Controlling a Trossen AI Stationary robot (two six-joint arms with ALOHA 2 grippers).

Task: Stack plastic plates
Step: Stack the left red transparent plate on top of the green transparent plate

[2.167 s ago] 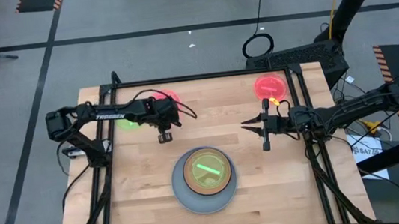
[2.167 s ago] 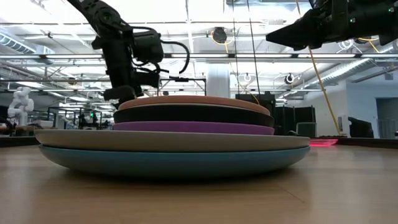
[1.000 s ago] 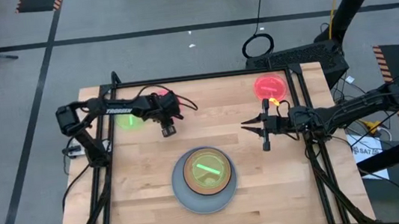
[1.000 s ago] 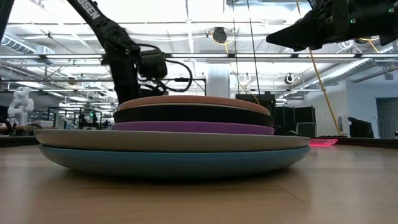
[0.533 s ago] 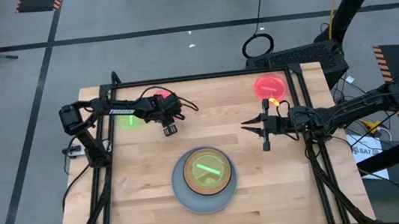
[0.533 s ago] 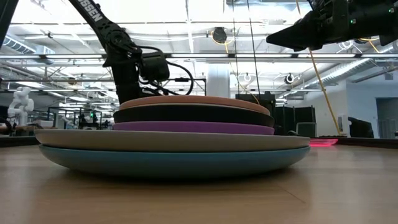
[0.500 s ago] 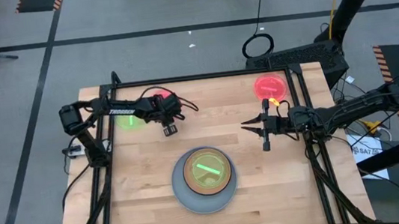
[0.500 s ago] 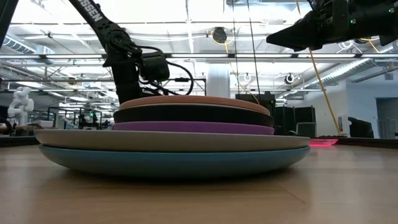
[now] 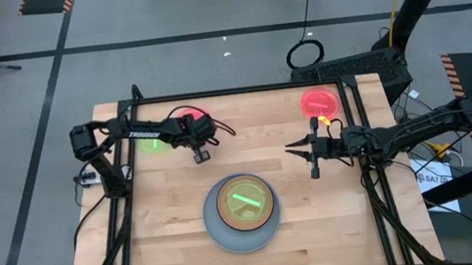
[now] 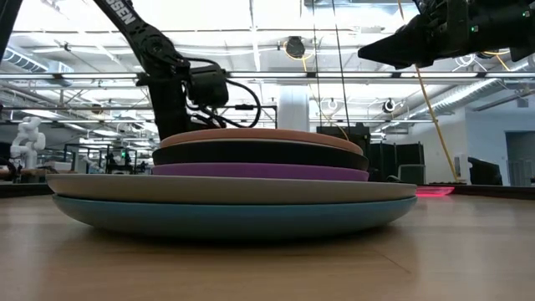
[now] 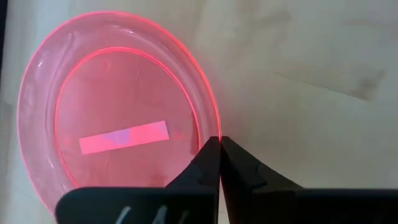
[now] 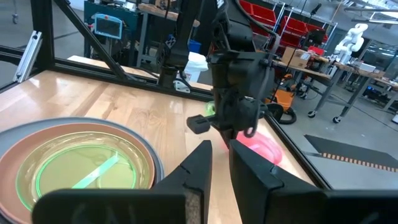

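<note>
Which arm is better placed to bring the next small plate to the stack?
Left. The left gripper is shut on the rim of a red-pink plate at the table's far left, while the right gripper hovers holding nothing.

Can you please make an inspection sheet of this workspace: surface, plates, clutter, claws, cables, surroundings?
Surface: wooden table in a black frame.
Plates: stack near the front edge, grey plate widest from above, green plate on top; low view shows a blue plate at the bottom. Loose: red plate and green plate back left, red plate back right.
Clutter: nothing seen.
Claws: left claw shut on the rim of the back-left red plate; right claw raised at the right, holds nothing.
Cables: black cable loops off the left arm; cable coil on the floor behind.
Surroundings: grey floor with dark lines, benches behind.
</note>
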